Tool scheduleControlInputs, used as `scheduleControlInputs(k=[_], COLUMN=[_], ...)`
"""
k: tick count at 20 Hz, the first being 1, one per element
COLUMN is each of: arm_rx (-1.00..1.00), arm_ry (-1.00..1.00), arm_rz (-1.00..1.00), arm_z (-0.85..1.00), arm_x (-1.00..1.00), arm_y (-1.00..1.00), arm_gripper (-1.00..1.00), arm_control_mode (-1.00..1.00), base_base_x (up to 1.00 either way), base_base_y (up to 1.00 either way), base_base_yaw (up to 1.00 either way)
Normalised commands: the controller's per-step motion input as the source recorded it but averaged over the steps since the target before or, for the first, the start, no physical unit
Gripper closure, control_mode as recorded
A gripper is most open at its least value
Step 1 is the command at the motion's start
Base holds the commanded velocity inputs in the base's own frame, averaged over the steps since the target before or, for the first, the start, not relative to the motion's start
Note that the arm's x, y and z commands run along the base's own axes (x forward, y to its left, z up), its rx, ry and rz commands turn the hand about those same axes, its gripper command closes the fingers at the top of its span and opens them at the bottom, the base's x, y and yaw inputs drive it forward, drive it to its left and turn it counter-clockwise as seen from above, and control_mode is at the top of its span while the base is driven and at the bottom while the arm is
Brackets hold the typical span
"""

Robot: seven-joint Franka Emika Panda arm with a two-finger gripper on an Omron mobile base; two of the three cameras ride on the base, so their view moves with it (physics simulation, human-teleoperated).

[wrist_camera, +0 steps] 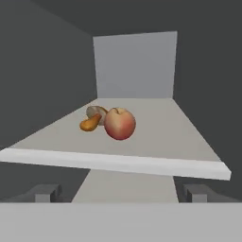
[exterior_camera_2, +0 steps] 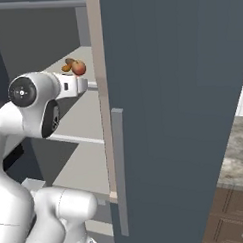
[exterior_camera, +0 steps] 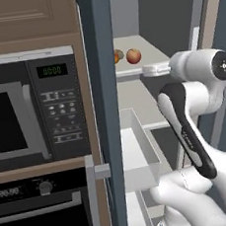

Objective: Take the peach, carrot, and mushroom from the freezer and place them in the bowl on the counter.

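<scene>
Step in hand: reach into the open freezer point(exterior_camera: 123, 14) for the first item; nothing lifted yet, by my reading.
Landmark: the pale shelf point(wrist_camera: 142, 127) inside the freezer, with a white front lip.
Peach: peach point(wrist_camera: 120, 123) sits on that shelf, set back from the lip, roughly mid-width; nearest of the three to the hand.
Mushroom: mushroom point(wrist_camera: 96, 112) behind and to the side of the peach, close against it; whether they touch, cannot tell.
Carrot: carrot point(wrist_camera: 90, 124) lies low in front of the mushroom, just beside the peach.
Claw: claw point(wrist_camera: 121, 193) wide, the two dark tips spread well apart at the bottom of the hand view; holds nothing, touches nothing; it is short of the shelf lip, aimed along the shelf at the peach.
Arm: wrist level with the shelf edge in both base views.
Next move: likely push forward over the lip, centre the tips either side of the peach, then close. The peach is round and may roll; mushroom and carrot crowd one side, so one finger has little room there.
Bowl and bench: a strip of marbled bench point(exterior_camera_2: 237, 148) shows past the freezer door point(exterior_camera_2: 173, 111).
</scene>
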Motion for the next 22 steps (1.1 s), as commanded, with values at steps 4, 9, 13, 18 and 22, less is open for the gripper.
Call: scheduleControlInputs(k=[4,9,13,18,22], arm_rx=[-0.10,-0.03,0.00,0.00,0.00], arm_ry=[0.37,0.03,0.00,0.00,0.00], arm_rz=[0.03,0.00,-0.01,-0.06,-0.01], arm_z=[0.27,-0.01,-0.10,-0.01,-0.20], arm_x=[0.44,0.11,0.50,0.79,0.71], arm_y=[0.21,0.11,0.00,-0.01,0.01], arm_gripper=[-1.00,-1.00,-1.00,-1.00,-1.00], arm_control_mode=[-1.00,-1.00,-1.00,-1.00,-1.00], base_base_x=[0.00,0.00,0.00,0.00,0.00], base_base_y=[0.00,0.00,0.00,0.00,0.00], base_base_yaw=[0.00,0.00,0.00,0.00,0.00])
